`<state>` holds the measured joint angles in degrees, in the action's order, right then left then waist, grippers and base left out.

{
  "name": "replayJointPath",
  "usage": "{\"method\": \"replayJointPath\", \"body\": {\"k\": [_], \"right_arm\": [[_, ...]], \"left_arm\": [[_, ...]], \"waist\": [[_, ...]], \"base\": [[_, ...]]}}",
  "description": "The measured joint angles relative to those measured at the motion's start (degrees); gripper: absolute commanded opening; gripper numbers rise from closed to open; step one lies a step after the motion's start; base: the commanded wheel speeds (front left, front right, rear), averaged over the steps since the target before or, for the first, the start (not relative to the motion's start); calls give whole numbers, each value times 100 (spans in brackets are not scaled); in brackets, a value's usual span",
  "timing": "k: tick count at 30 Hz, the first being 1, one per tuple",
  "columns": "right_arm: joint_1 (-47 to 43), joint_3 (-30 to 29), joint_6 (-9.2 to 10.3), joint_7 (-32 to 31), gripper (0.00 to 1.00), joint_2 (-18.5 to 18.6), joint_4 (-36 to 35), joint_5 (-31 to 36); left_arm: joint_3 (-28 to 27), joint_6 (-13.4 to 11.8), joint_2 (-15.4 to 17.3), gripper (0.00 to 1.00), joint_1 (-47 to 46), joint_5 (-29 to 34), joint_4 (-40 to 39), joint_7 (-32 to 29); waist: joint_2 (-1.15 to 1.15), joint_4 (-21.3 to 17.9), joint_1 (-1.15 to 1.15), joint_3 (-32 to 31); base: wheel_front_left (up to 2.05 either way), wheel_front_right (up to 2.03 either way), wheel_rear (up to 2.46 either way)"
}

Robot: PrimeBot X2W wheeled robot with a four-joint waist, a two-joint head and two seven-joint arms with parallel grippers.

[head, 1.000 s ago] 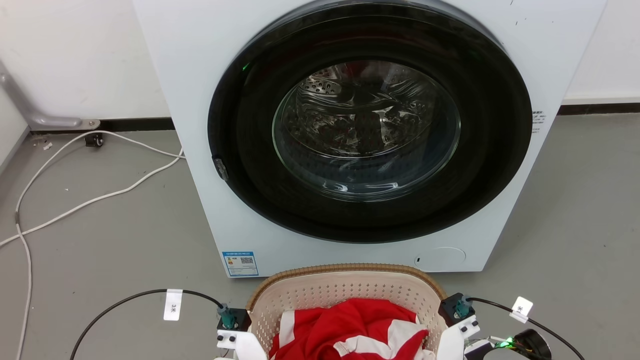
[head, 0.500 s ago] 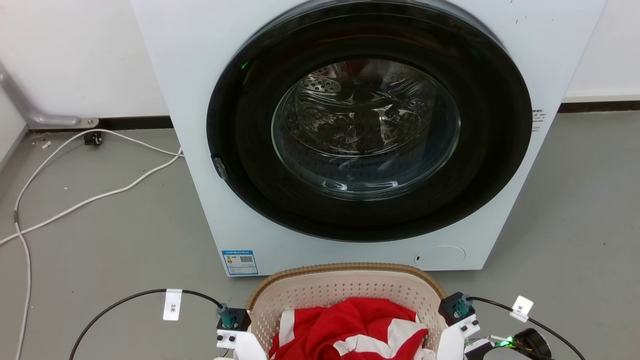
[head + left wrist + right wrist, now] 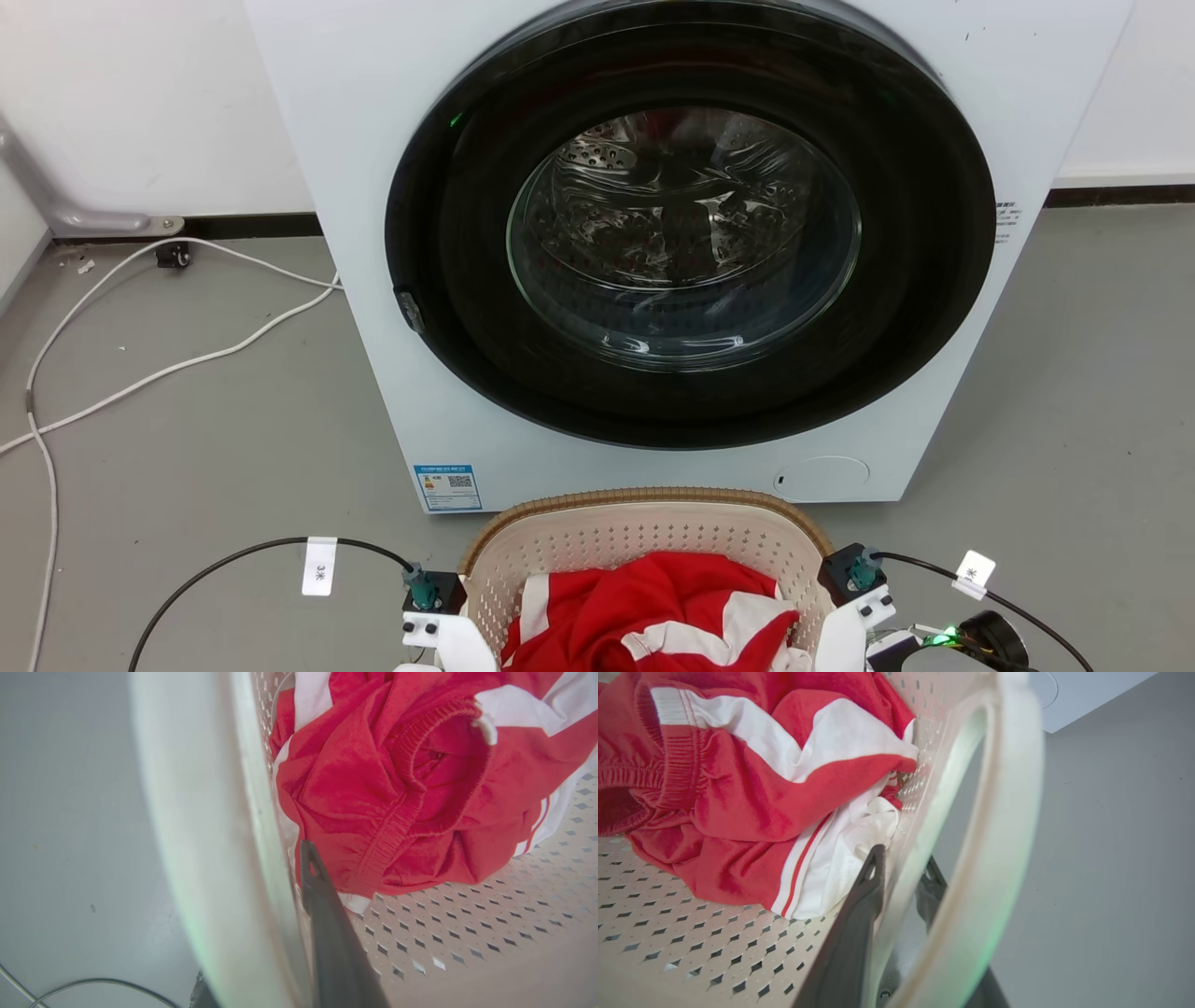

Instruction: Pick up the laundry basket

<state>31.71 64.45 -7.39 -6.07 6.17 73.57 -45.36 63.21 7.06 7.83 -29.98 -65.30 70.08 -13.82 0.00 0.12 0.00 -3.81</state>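
One laundry basket [image 3: 644,537], perforated plastic, rounded

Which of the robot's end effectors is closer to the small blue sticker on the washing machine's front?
Left. The left end effector straddles the cream perforated plastic laundry basket wall on the side of the blue sticker; the right end effector straddles the opposite wall.
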Motion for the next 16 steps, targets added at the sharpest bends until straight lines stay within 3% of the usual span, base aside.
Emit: {"method": "replayJointPath", "body": {"k": [16], "right_arm": [[8, 165, 0, 52, 0, -1, 15, -155]], "left_arm": [[138, 0, 20, 0, -26, -144, 22, 71]], "waist": [[0, -18, 0, 0]], "base": [[0, 0, 0]]}}
